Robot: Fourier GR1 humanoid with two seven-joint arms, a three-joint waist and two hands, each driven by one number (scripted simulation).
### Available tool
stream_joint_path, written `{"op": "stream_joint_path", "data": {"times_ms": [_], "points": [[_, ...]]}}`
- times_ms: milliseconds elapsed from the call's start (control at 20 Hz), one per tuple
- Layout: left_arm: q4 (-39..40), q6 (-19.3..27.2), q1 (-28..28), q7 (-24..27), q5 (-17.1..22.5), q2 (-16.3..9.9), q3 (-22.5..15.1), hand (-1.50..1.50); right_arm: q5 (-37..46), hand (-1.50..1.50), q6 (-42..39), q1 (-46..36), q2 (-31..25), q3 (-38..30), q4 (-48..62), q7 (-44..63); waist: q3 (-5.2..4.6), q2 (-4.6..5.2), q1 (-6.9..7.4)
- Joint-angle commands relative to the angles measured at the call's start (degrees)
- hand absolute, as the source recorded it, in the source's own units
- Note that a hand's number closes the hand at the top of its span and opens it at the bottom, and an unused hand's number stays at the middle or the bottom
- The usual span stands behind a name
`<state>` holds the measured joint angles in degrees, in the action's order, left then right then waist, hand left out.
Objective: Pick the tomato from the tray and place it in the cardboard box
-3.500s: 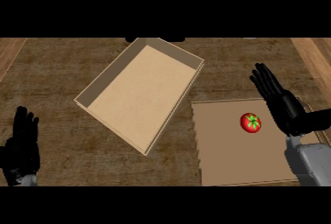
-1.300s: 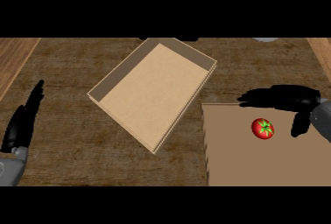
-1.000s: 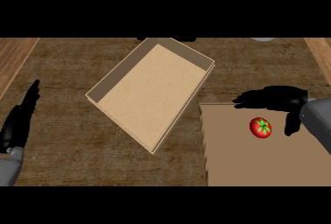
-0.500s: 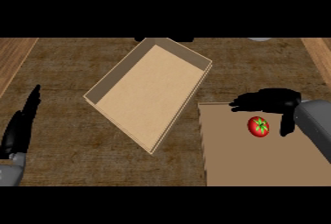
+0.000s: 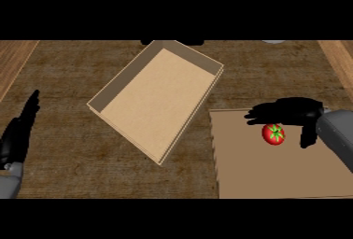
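Note:
A red tomato (image 5: 273, 134) with a green stem lies on the flat brown tray (image 5: 276, 172) at the lower right. My right hand (image 5: 289, 113) hovers just over and behind it, fingers stretched out to the left and thumb hanging at its right, not closed on it. The open cardboard box (image 5: 160, 100) sits tilted at the centre, with nothing inside. At the left edge my left hand (image 5: 19, 133) rests open, fingers pointing up.
The dark wood-grain tabletop lies under box and tray. Lighter wood strips (image 5: 14, 60) run along the left and right sides. A dark object (image 5: 172, 42) and a pale one (image 5: 274, 41) peek in at the top edge.
My right hand has dropped lower and slid slightly toward the tomato, fingers still stretched out to the left. The tomato, box and left hand stay almost where they were.

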<state>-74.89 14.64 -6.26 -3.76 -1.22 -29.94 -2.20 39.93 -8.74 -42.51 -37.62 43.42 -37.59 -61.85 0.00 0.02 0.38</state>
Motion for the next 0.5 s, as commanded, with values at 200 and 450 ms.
{"op": "stream_joint_path", "data": {"times_ms": [200, 450], "points": [[1.6, -1.2, -2.5, 0.0, -0.9, 0.1, 2.7, 0.00, 5.0, -1.50, -0.9, 1.9, -0.6, 1.0, 0.5, -4.5, 0.01, 0.10, -0.21], [-1.4, -2.9, 1.9, 0.1, -1.5, 0.9, 3.5, 0.00, 7.6, -1.50, -2.3, 2.3, 3.1, -1.5, 0.0, 0.2, 0.00, -0.05, 0.00]]}}
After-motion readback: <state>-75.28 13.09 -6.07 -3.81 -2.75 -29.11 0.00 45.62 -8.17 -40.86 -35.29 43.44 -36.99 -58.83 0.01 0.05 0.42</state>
